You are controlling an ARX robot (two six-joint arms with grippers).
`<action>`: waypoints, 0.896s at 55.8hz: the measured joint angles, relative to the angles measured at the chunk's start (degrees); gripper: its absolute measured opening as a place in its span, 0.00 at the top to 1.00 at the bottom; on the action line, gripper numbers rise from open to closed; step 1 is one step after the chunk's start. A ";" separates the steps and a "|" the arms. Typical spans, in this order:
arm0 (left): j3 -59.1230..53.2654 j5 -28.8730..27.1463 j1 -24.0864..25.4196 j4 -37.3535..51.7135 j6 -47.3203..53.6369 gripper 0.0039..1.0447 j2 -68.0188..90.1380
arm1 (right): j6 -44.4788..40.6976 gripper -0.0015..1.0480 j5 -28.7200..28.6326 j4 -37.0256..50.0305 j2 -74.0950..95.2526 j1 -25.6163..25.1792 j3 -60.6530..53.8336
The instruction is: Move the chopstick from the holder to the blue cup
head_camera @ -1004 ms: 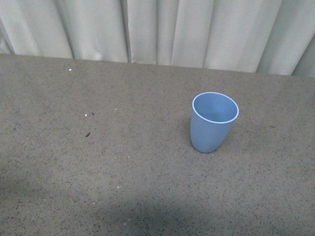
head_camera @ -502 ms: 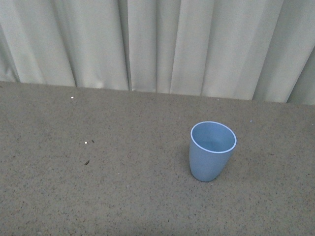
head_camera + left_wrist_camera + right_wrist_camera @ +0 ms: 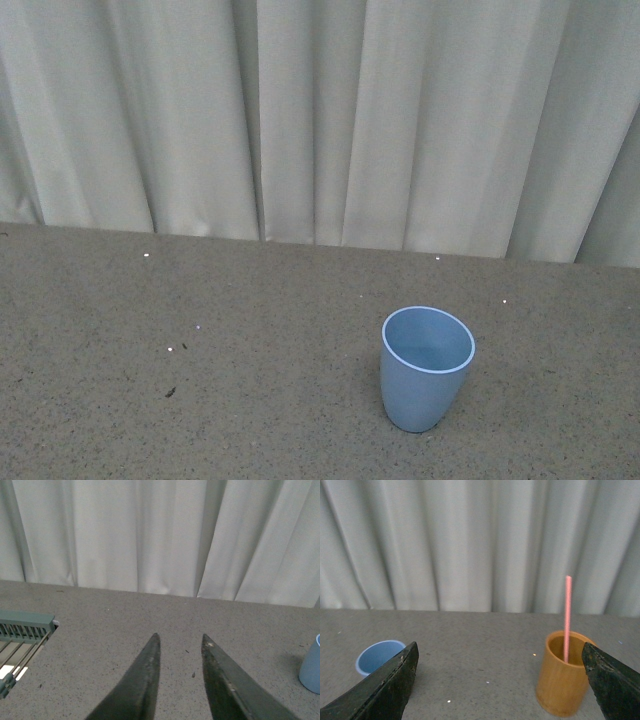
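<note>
Right wrist view: I count one blue cup [image 3: 379, 656], one holder [image 3: 563, 687], one chopstick [image 3: 567, 617] standing inside. Right gripper [image 3: 500, 652] spread wide, left gripper [image 3: 180, 637] narrowly parted, both empty. Speckled grey tabletop [image 3: 470, 630], pale curtain [image 3: 470, 540].

**Open tabletop, few obstacles**

The cup [image 3: 427, 368] stands upright and alone on the table [image 3: 200, 400], its mouth open to the top, with bare surface all round it. The holder [image 3: 563, 674] stands well apart from the cup, and the table between them is free. The chopstick [image 3: 567, 617] rises nearly straight out of the holder into open air. A curtain [image 3: 320, 120] closes off the table's far edge. A slatted rack [image 3: 22, 630] lies well apart from the cup.
</note>
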 joint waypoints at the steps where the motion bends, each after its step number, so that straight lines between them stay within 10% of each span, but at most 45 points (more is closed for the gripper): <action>1: 0.00 0.00 0.00 0.00 0.00 0.71 0.00 | 0.59 0.09 1.40 2.19 2.91 -1.62 0.48; 10: 0.00 0.02 0.00 0.00 0.00 0.36 -0.04 | -1.36 0.09 -4.70 25.27 34.73 -20.22 8.57; 21: 0.00 0.00 0.00 0.00 0.04 0.05 -0.04 | -3.28 0.09 -9.90 27.15 57.02 -24.26 17.31; 50: 0.00 0.00 0.00 0.00 0.15 0.06 -0.04 | -3.80 0.09 -5.27 27.06 83.19 -18.45 36.61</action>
